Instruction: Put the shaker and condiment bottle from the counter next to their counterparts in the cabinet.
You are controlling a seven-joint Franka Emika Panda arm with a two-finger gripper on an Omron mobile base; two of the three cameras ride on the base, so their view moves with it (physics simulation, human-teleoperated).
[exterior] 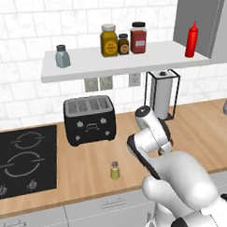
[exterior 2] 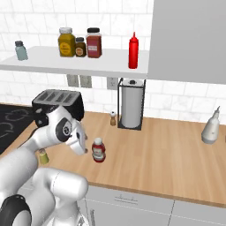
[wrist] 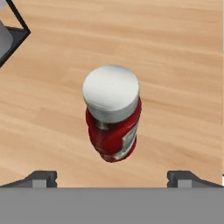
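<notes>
The gripper (wrist: pixel 112 177) hangs over the desk (wrist: pixel 175 65) with its jaws spread wide and nothing between them. The bottle (wrist: pixel 113 116) stands upright on the desk right below, untouched, near the paper towel holder (exterior 2: pixel 131 104). The shaker (exterior: pixel 115 170) stands upright at the desk's front edge, in front of the toaster (exterior: pixel 89 119). On the shelf (exterior: pixel 127 63) stand the blue-grey shaker (exterior: pixel 62 56) and red squeeze bottle (exterior: pixel 191 40).

The left base view looked forward and down from behind the arm's left, the right base view from behind its right. Both shared the table (exterior: pixel 89 158), toaster (exterior: pixel 89 119) and wall shelf (exterior: pixel 127 65). The hand view looked steeply down, close above the condiment bottle (wrist: pixel 113 114) at centre frame.
</notes>
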